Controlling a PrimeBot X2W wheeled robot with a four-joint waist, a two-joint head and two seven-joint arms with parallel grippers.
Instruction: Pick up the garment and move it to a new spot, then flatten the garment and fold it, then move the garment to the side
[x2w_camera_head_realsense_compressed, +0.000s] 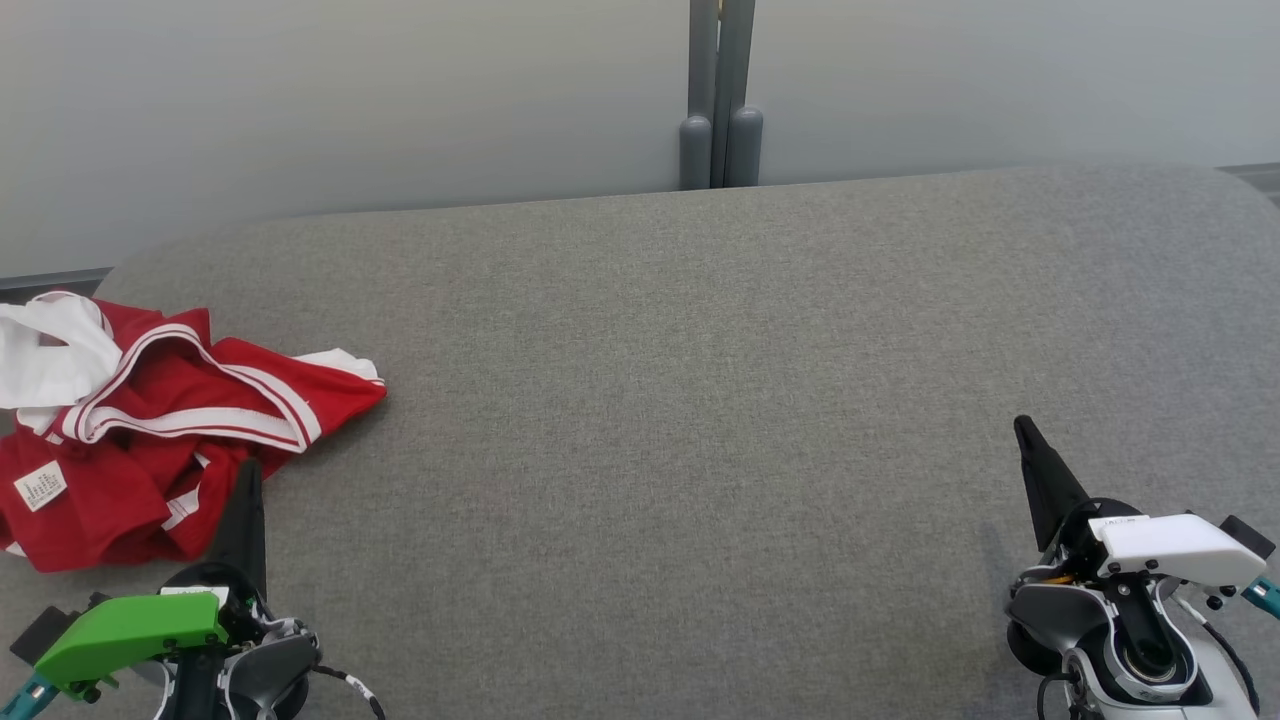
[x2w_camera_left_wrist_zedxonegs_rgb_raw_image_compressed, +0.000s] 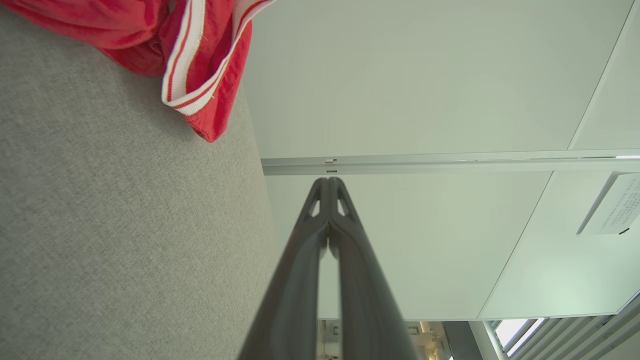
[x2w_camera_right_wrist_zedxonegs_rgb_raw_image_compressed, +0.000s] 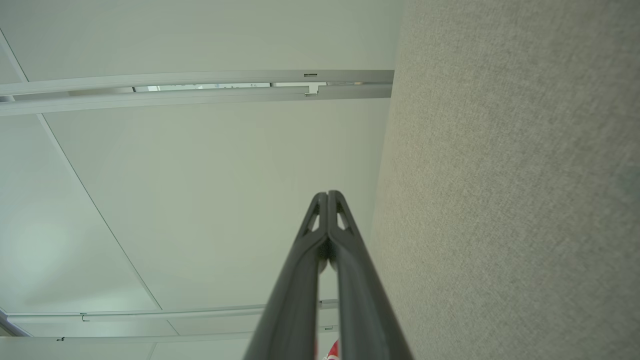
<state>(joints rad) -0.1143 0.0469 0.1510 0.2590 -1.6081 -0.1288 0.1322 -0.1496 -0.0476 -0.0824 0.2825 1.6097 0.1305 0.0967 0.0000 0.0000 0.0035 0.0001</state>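
Head view: a grey fabric-covered surface (x2w_camera_head_realsense_compressed: 650, 400) with both arms at its near edge. The garment (x2w_camera_head_realsense_compressed: 150, 440) – red cloth with white-and-red striped trim, a white part at its far left and a small white label (x2w_camera_head_realsense_compressed: 40, 486) – lies crumpled at the left side of the surface, unfolded.

Left gripper (x2w_camera_head_realsense_compressed: 252, 472), carried under a green wrist cover (x2w_camera_head_realsense_compressed: 130, 630): the two dark fingers are pressed together along their length, tips meeting, with nothing between them. In the head view the tip overlaps the near right border of the garment. The left wrist view shows the same gripper (x2w_camera_left_wrist_zedxonegs_rgb_raw_image_compressed: 328, 183) closed and empty, pointing toward the pale wall panel (x2w_camera_left_wrist_zedxonegs_rgb_raw_image_compressed: 425, 75), with the garment (x2w_camera_left_wrist_zedxonegs_rgb_raw_image_compressed: 200, 60) off to one side of the fingers and apart from them; no contact with the cloth is visible.

Right gripper (x2w_camera_head_realsense_compressed: 1022, 426), carried under a white wrist cover (x2w_camera_head_realsense_compressed: 1180, 548): at the near right of the surface, well apart from the garment, fingers likewise drawn together. The right wrist view confirms this gripper (x2w_camera_right_wrist_zedxonegs_rgb_raw_image_compressed: 328, 195) closed – tips touching, holding nothing – above bare grey fabric.

Beyond the far edge stand the pale wall panel (x2w_camera_head_realsense_compressed: 350, 100) and a grey post (x2w_camera_head_realsense_compressed: 720, 100).
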